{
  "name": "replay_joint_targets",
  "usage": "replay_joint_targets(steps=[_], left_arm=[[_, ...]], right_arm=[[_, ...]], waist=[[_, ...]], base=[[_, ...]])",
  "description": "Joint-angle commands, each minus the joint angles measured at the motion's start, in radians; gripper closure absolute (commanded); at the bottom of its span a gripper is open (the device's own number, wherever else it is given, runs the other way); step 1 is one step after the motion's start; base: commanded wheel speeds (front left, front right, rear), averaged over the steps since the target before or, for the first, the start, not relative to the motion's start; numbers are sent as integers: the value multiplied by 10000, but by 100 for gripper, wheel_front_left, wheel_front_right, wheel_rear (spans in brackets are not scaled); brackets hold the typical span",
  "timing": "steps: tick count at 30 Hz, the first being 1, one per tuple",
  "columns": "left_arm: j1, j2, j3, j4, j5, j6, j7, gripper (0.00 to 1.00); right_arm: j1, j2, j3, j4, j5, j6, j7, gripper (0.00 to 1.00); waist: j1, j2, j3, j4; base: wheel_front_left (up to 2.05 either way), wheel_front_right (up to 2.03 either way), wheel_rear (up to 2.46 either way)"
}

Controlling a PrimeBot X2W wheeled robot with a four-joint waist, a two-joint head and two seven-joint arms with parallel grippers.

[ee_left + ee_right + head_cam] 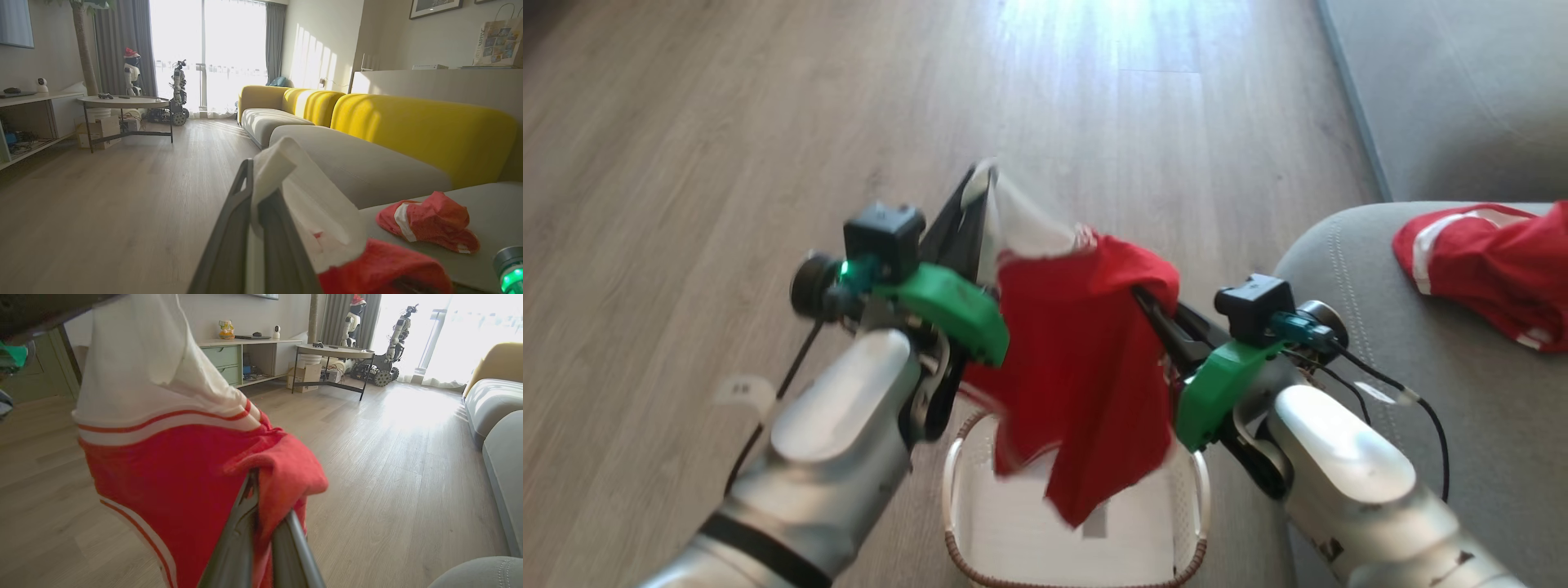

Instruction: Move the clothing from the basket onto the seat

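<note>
A red garment (1078, 367) with a white band hangs stretched between both grippers above the cream basket (980, 523), whose inside shows bare. My left gripper (980, 184) is shut on the garment's white edge (286, 179). My right gripper (1147, 298) is shut on a red fold (282, 473) at the other end. A second red garment (1486, 261) with white trim lies crumpled on the grey sofa seat (1421, 392) at the right, and it lies on the seat (486, 204) as a heap (429, 220) in the left wrist view.
Wooden floor (727, 163) spreads to the left and ahead. Another grey sofa section (1462, 98) stands at the far right. Yellow backrests (408, 130) line the sofa. A round side table (122, 102) and a low cabinet (245, 359) stand farther off.
</note>
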Motion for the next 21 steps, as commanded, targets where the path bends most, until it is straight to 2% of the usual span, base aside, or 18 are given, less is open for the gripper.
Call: replay_joint_targets(steps=[1,2,3,4,5,17,21], left_arm=[[-310,274,387,-127,-76,25,-190,95],[-202,270,371,-49,-93,12,-226,66],[-97,259,358,23,-122,-11,-256,51],[-1,245,335,88,-143,-42,-284,13],[85,235,300,144,-150,-84,-312,0],[826,217,-190,553,-151,-546,-423,0],[1084,154,-408,609,-138,-626,-398,0]], right_arm=[[23,9,-254,-549,-218,-4,-135,100],[98,-13,-400,-696,-324,-4,-135,100],[170,-26,-548,-842,-414,-4,-135,100],[235,-41,-692,-989,-501,-4,-135,100],[291,-49,-847,-1141,-581,-4,-135,100],[823,-363,-2273,-2379,-1420,-4,-135,100],[1025,-534,-2634,-2703,-1625,-4,-135,100]], waist=[[0,0,27,-166],[0,0,35,-227],[0,0,41,-292],[0,0,47,-350],[0,0,55,-413],[0,0,133,-1235],[0,0,174,-1715]], base=[[0,0,0],[0,0,0],[0,0,0],[0,0,0],[0,0,0],[0,0,0],[0,0,0]])
